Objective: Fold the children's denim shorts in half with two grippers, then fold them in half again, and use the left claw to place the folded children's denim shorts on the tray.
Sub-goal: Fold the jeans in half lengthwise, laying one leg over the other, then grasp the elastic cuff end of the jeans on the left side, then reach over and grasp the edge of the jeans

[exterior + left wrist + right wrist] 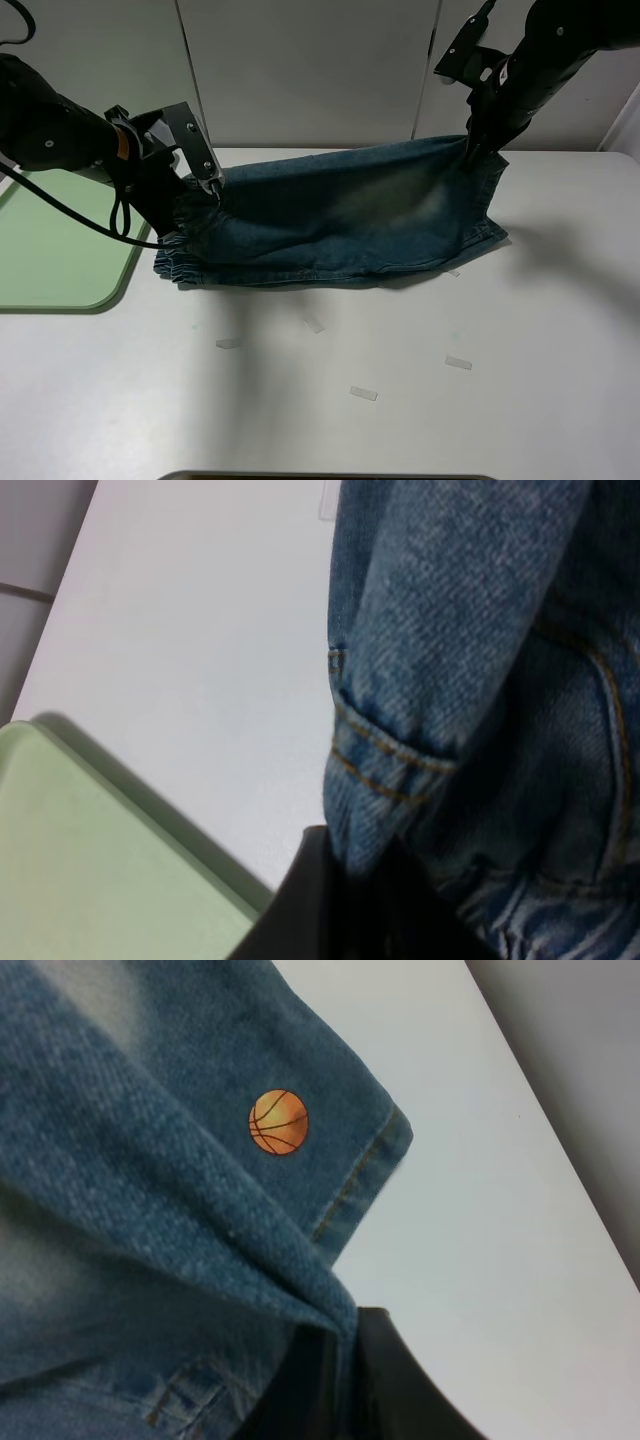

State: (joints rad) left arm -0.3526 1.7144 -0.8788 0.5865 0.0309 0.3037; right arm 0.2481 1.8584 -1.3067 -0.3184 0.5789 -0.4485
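The children's denim shorts [340,215] are blue with a faded pale patch. They are lifted along their far edge and stretched between my two claws, while the near edge rests on the white table. My left gripper [205,183] is shut on the far-left corner near the elastic waistband, and its wrist view shows a stitched hem [390,760] pinched in the black fingers [330,900]. My right gripper [478,145] is shut on the far-right corner. Its wrist view shows denim with an orange basketball patch [278,1122]. The pale-green tray [60,250] lies at the left; its corner also shows in the left wrist view [100,860].
Several small pieces of clear tape [363,393] lie on the white table [450,420] in front of the shorts. A pale wall stands behind the table. The table's right edge runs near the right arm.
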